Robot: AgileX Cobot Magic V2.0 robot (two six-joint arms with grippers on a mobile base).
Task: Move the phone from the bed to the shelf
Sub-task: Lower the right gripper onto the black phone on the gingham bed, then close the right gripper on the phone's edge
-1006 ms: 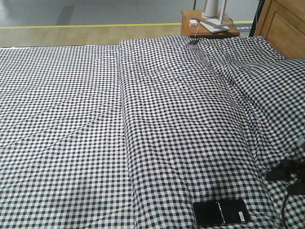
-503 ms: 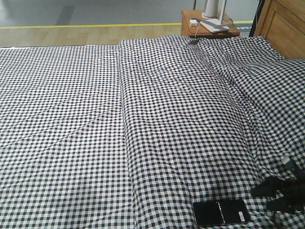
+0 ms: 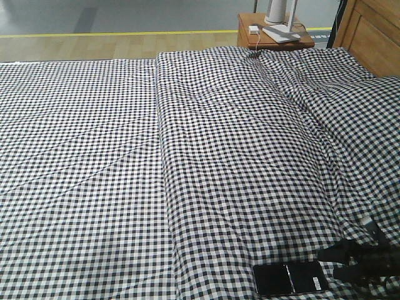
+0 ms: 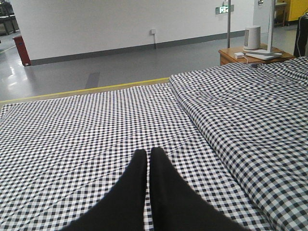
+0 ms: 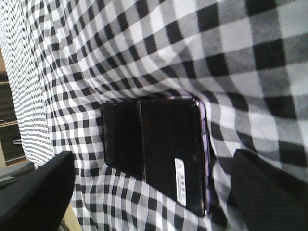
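The phone [image 3: 290, 279] lies flat by the bed's [image 3: 125, 156] near edge, toward its right corner. The right pincer [image 3: 328, 264] gapes wide beside it, empty. The left pincer [image 4: 148, 155] is closed, empty.

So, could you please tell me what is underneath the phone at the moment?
The phone lies flat on the checked cloth of the bed, which shows all around it. The patch directly beneath is covered, so nothing else can be seen there.
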